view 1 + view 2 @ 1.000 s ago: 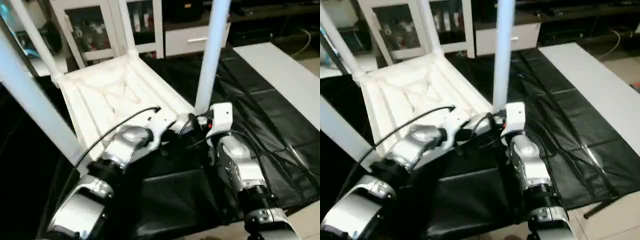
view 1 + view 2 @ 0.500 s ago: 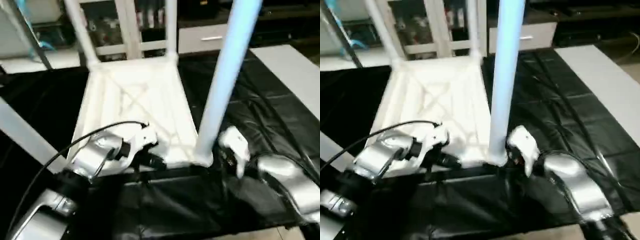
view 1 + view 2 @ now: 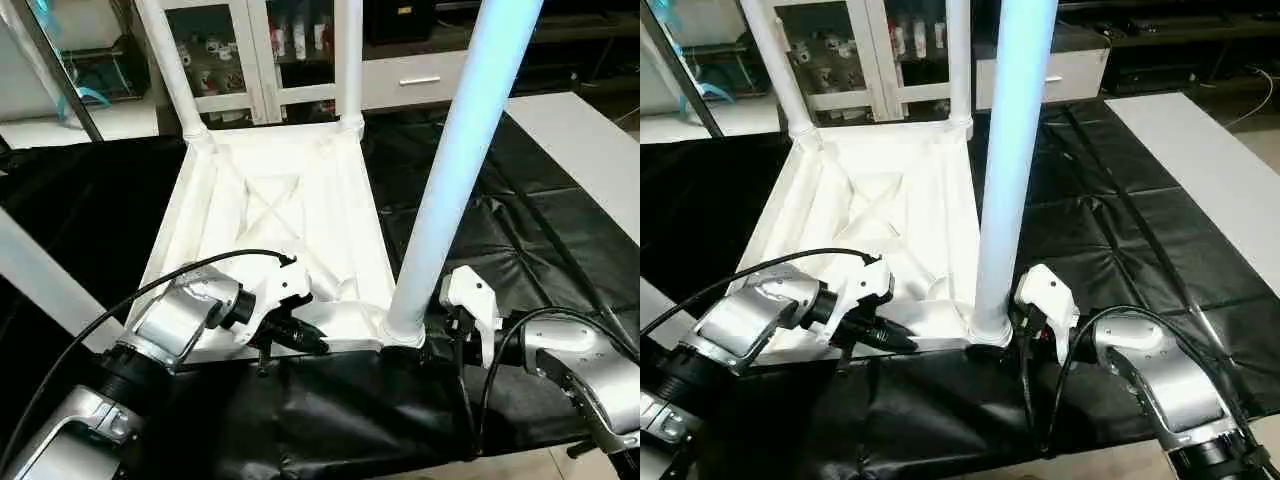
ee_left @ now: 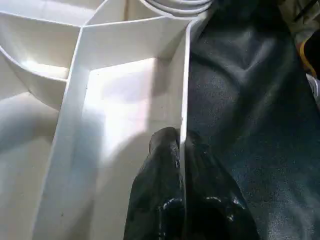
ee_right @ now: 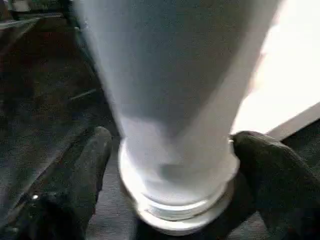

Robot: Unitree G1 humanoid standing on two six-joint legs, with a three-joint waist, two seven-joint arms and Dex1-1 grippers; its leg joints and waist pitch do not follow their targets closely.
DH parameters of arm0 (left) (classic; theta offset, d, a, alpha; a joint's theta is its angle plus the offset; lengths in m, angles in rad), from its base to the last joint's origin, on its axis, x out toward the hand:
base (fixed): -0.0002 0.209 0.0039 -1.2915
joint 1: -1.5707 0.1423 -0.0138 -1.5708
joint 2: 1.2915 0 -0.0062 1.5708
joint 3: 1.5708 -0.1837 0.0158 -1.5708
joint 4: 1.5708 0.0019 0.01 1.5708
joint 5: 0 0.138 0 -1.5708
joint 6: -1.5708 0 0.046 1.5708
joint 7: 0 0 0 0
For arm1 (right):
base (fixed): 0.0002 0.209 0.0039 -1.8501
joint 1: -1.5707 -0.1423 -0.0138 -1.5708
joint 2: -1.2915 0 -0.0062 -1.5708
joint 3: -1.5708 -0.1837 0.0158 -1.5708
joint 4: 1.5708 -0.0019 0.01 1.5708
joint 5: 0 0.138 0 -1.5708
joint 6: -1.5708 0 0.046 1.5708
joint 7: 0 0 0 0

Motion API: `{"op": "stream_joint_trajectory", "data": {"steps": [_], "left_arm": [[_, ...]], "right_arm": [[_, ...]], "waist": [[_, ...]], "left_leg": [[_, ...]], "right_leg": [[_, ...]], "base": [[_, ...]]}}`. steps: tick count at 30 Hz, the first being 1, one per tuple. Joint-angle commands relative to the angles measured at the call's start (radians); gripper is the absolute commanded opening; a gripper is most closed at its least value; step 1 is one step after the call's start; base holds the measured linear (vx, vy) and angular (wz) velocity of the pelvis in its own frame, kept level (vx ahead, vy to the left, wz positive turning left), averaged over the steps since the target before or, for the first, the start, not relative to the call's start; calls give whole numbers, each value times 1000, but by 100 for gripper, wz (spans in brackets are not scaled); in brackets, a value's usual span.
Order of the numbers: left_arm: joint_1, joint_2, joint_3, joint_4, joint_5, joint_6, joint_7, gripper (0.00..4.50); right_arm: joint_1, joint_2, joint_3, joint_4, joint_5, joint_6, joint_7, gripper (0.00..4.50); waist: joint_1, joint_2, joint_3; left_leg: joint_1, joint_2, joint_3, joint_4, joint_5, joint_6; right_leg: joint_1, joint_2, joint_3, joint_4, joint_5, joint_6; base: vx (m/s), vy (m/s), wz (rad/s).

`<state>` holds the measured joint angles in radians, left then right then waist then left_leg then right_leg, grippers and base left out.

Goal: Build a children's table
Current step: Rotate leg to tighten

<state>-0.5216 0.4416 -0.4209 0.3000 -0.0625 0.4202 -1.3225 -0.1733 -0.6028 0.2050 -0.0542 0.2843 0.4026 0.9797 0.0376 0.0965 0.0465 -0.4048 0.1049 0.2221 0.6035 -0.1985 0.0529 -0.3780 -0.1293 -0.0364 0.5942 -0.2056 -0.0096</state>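
Observation:
The children's table lies upside down: its white ribbed tabletop [image 3: 270, 215] rests on the black cover with white legs standing in its corner sockets. The near right leg [image 3: 450, 170] rises out of its socket [image 3: 403, 328]. My left gripper [image 3: 305, 340] is shut on the tabletop's near rim [image 4: 186, 75], one black finger on each side of the thin wall. My right gripper [image 5: 170, 145] is open, with its fingers [image 5: 85, 170] on either side of that leg's base, close to the collar. Two far legs [image 3: 170, 60] stand at the back corners, and a fourth leg [image 3: 40, 275] crosses the left edge.
The black-covered work table [image 3: 560, 230] stretches to the right, with a bare white strip [image 3: 590, 140] along its far right side. Behind it stand a white glass-door cabinet [image 3: 225, 50] and a drawer unit [image 3: 415, 80]. The table's near edge runs just below my forearms.
The whole view has shifted and tilted. My right forearm has swung from in front of the near right leg to its right side. The left gripper stays pinched on the rim.

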Motion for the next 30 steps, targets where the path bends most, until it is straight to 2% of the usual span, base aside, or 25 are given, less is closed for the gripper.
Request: {"op": "stream_joint_trajectory", "data": {"steps": [1,4,10,11,13,15,18,21,24,25,26,27,28,30], "left_arm": [[-1,3,-16,-29,-30,16,-52,0],[0,5,-16,-30,-29,18,-53,0],[1,8,-16,-35,-28,24,-48,0],[0,8,-17,-35,-28,25,-47,0],[1,8,-18,-36,-28,26,-46,0],[3,11,-19,-35,-26,28,-47,0],[5,11,-17,-30,-23,31,-37,0],[-1,-12,-2,5,-5,14,22,0],[-29,-81,41,94,26,-28,177,0],[-52,-136,73,158,36,-48,287,0],[-63,-162,86,184,36,-51,330,0],[-75,-188,98,210,38,-58,379,0],[-79,-198,102,220,39,-60,398,0],[-111,-258,132,281,45,-62,523,0]], "right_arm": [[-16,3,16,15,-10,-1,4,381],[-19,2,18,18,-9,0,6,367],[-24,1,30,26,-13,-1,29,311],[-24,1,31,27,-13,-1,31,311],[-22,-4,36,27,-16,-3,43,289],[-18,-5,35,29,-15,-2,50,285],[-18,16,15,48,-12,0,14,276],[-42,69,-10,102,-38,-13,-79,274],[-89,161,-44,182,-62,-31,-220,272],[-127,237,-63,235,-76,-44,-326,272],[-150,277,-70,264,-79,-46,-374,272],[-172,316,-74,293,-85,-55,-421,272],[-180,329,-75,305,-87,-59,-437,272],[-237,413,-94,392,-107,-71,-570,272]], "waist": [[-3,-19,-63],[-1,-18,-62],[-3,-18,-61],[-4,-24,-62],[-2,-20,-63],[-2,-21,-64],[-2,-20,-64],[-5,-19,-64],[-21,-21,-58],[-23,-21,-57],[-36,-24,-57],[-39,-23,-58],[-44,-27,-59],[-48,-28,-61]], "left_leg": [[41,119,-65,-96,-248,10],[41,120,-65,-95,-240,27],[43,121,-66,-97,-278,10],[43,121,-65,-97,-272,10],[44,121,-66,-96,-262,12],[43,120,-65,-94,-239,22],[42,120,-65,-92,-229,32],[42,119,-64,-92,-244,24],[37,113,-70,-98,-346,-32],[41,114,-72,-100,-372,-46],[46,110,-74,-99,-428,-92],[45,110,-77,-100,-442,-100],[40,110,-81,-101,-446,-104],[44,109,-75,-101,-428,-94]], "right_leg": [[19,-47,28,-52,-54,-233],[20,-46,27,-52,-56,-238],[20,-46,28,-56,-109,-234],[20,-45,28,-55,-101,-234],[20,-46,28,-53,-91,-235],[21,-45,27,-51,-61,-238],[22,-46,27,-50,-54,-242],[18,-46,27,-51,-74,-245],[16,-46,25,-60,-202,-227],[15,-47,25,-64,-235,-218],[4,-46,26,-69,-298,-204],[4,-48,26,-71,-312,-196],[8,-49,25,-71,-320,-180],[-1,-44,27,-75,-279,-172]], "base": [[0,0,0],[0,0,0],[0,0,0],[0,0,0],[0,0,0],[0,0,0],[0,0,0],[0,0,0],[0,0,0],[-51,11,-3],[-51,11,-3],[-52,14,-5],[0,0,0],[0,0,0]]}}
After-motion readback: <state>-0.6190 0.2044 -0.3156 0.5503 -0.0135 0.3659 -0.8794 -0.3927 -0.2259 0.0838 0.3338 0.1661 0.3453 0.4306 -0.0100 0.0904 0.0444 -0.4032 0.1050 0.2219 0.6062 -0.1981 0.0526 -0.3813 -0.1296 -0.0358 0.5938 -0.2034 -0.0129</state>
